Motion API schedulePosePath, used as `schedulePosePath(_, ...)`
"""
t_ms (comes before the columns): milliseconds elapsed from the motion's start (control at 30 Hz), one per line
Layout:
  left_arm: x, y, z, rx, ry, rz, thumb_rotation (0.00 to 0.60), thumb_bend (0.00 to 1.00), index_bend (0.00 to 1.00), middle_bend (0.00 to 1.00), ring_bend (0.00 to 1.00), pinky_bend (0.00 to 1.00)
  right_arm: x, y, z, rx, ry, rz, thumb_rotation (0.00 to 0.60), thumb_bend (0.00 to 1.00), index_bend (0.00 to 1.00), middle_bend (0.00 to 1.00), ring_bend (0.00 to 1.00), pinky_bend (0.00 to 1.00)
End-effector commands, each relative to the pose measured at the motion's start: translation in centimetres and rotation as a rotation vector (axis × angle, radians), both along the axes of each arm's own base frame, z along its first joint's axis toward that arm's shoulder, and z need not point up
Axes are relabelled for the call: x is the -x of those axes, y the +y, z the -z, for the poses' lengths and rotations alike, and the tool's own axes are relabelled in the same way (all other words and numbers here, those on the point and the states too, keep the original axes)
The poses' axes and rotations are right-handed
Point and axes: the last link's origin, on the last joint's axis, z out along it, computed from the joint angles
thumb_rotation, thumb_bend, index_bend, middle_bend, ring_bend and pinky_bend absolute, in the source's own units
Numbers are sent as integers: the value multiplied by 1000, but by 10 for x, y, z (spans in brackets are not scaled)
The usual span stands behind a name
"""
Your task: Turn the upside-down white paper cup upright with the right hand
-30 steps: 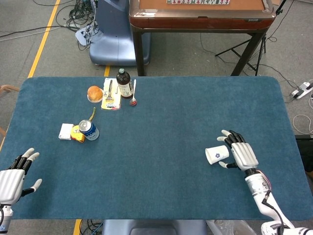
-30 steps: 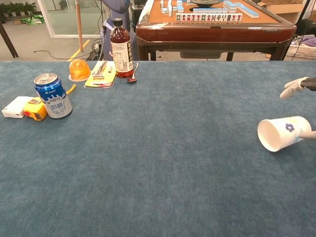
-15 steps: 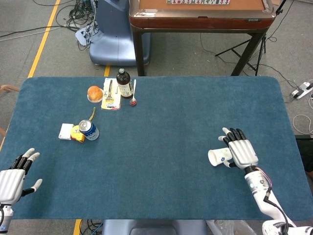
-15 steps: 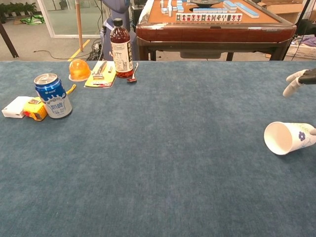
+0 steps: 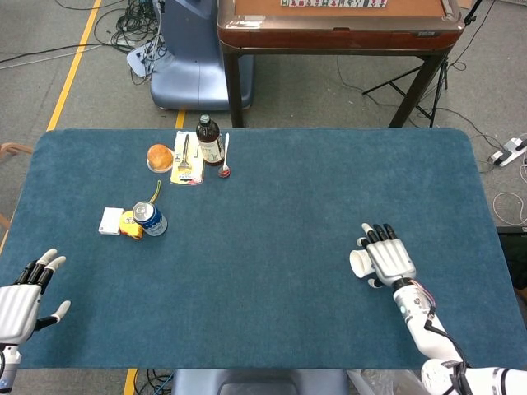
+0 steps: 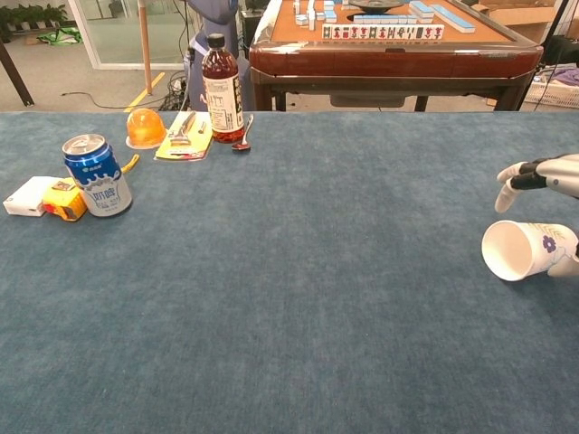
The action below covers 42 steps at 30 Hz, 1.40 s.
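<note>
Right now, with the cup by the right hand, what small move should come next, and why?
Probably close the right hand's fingers around the cup to grasp it. The white paper cup lies on its side by the right hand, its open mouth facing toward the robot's left, so it is not upright yet; turn it upright only after that.

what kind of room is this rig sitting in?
Probably a lab or workshop rather than a home: loose cables on the bare floor, yellow floor tape, and a mahjong table with tiles behind the blue felt work table.
</note>
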Motion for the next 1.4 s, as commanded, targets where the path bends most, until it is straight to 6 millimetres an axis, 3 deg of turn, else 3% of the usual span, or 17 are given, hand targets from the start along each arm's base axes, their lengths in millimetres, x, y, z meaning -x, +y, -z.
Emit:
schedulePosePath(33, 0, 0, 0, -1, -2, -1, 600, 206, 161, 98, 132, 453, 2, -2, 6, -1, 21, 3, 600, 0, 257, 39, 0, 14)
schedulePosePath(400, 0, 0, -1, -1, -7, -1, 600, 206, 161, 98, 132, 453, 4, -7, 19, 17, 14, 13, 600, 0, 268, 39, 0, 12)
schedulePosePath(867, 0, 0, -1, 1, -8, -3, 600, 206, 161, 99, 132, 453, 8, -8, 20, 80, -104, 14, 600, 17, 494, 96, 0, 12)
schedulePosePath(1133, 0, -1, -1, 2, -5, -3, 600, 206, 161, 98, 132, 453, 6, -6, 8, 100, -396, 89, 600, 17, 519, 106, 0, 12)
schedulePosePath(1400, 1, 0, 1, 9, 0, -7, 600, 206, 161, 98, 132, 453, 18, -1, 5, 135, -704, 127, 600, 17, 524, 123, 0, 12)
